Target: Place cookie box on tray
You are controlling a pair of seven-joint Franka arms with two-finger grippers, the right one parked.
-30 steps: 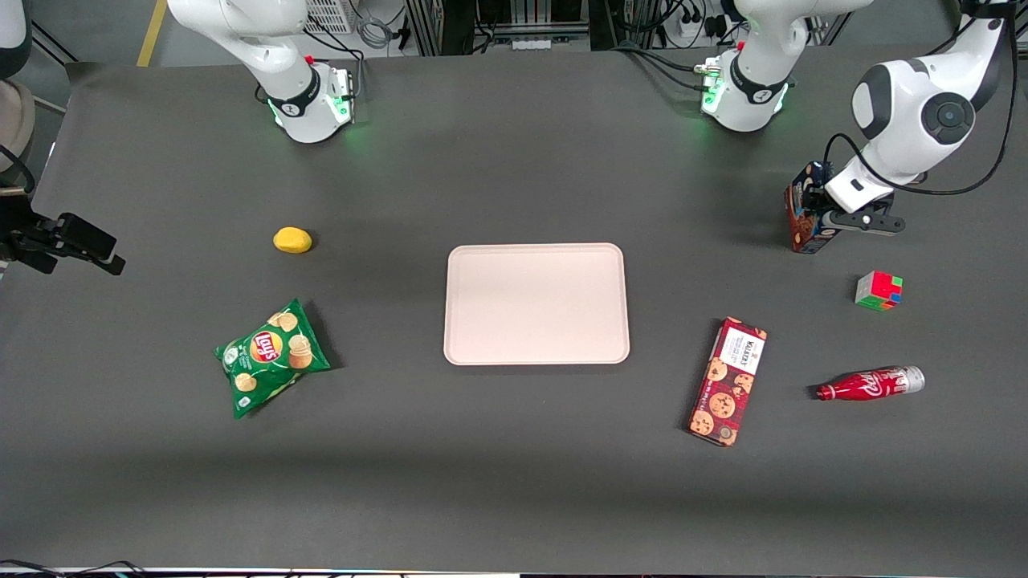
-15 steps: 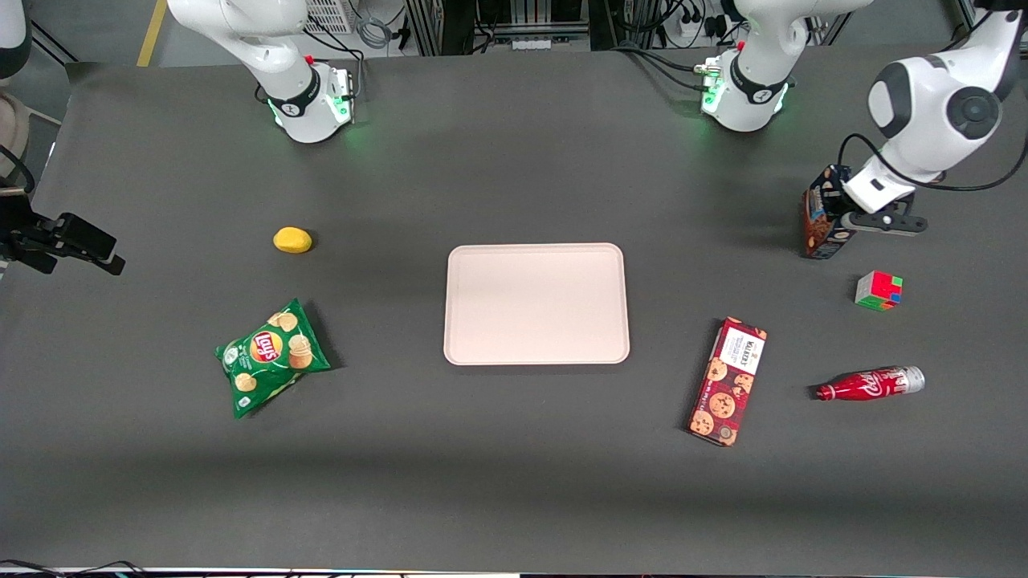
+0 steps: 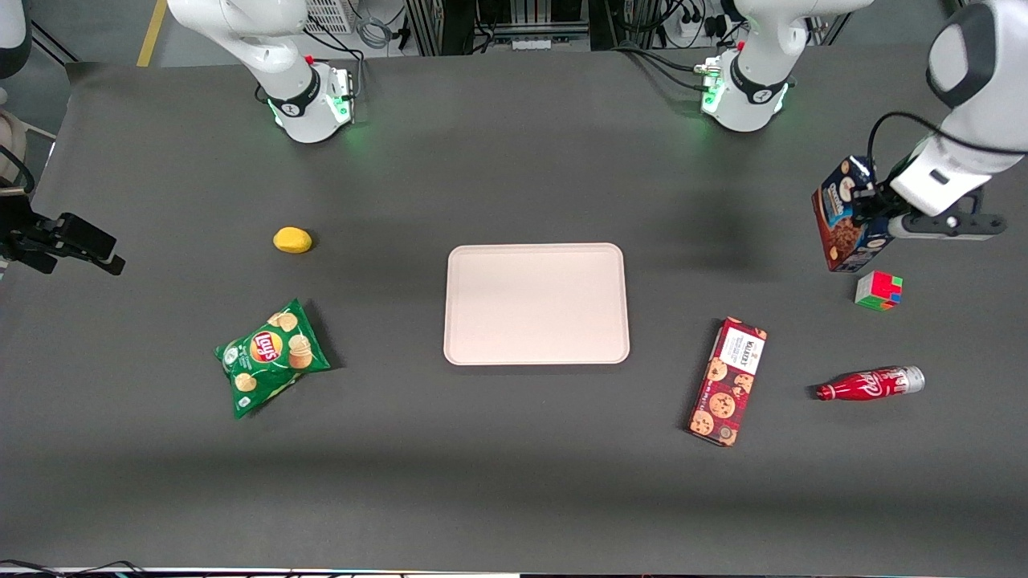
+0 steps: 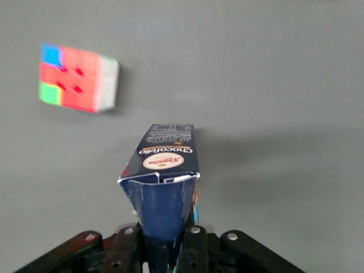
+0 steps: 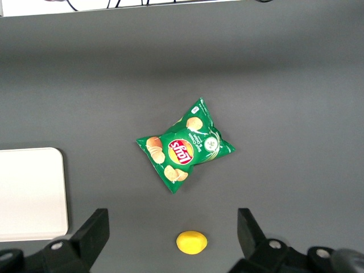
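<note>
My gripper [image 4: 165, 239], clamping the navy-blue cookie box [image 3: 847, 215], should carry it level toward the pale pink rectangular tray [image 3: 536, 304], clear of the multicoloured puzzle cube [image 3: 879, 290].

The front view looks steeply down on the whole tabletop [image 3: 514, 482] from high up, facing both arm bases. The left wrist view looks close along its gripper [image 4: 165, 242], sharing the cookie box [image 4: 165, 170] and colour cube [image 4: 77, 78] with the front view. The right wrist view looks down, sharing the chip bag [image 5: 183, 145], lemon [image 5: 191, 242] and tray [image 5: 31, 193].
</note>
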